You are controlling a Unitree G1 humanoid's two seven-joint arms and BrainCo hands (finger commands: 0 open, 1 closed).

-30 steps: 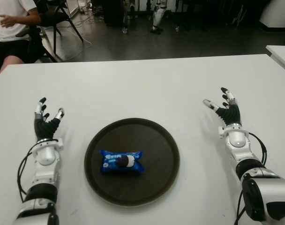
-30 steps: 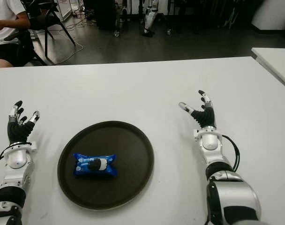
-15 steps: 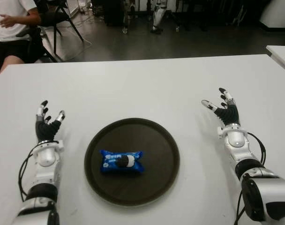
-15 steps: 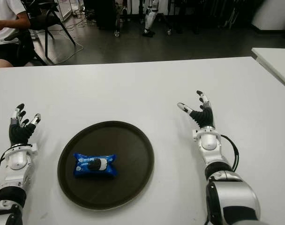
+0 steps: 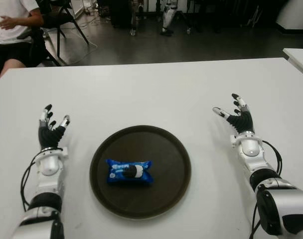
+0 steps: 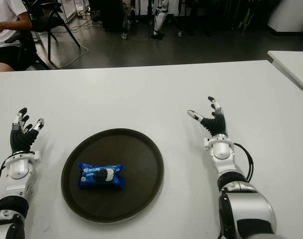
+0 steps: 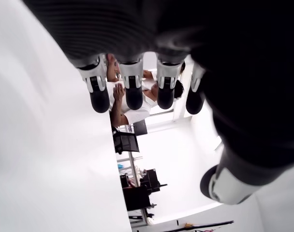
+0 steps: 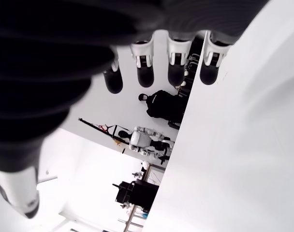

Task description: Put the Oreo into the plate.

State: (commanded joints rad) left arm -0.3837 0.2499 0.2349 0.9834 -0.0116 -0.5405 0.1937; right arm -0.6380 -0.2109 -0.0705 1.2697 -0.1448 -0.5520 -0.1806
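A blue Oreo packet (image 5: 129, 172) lies flat inside the round dark plate (image 5: 176, 164), a little left of its centre. Left of the plate is my left hand (image 5: 50, 130), fingers spread and holding nothing; its wrist view shows straight fingertips (image 7: 134, 89) over the white table. On the plate's right, my right hand (image 5: 234, 115) is likewise spread and empty, with its fingertips (image 8: 144, 67) extended. Neither hand touches the plate or the packet.
The white table (image 5: 151, 89) stretches out around the plate. A seated person (image 5: 14, 30) is at the far left beyond the table's edge, next to a chair. A second white table corner (image 5: 298, 55) shows at the far right.
Both hands have drifted slightly: the left a little to the right, the right a little to the left. The Oreo packet and plate have not moved.
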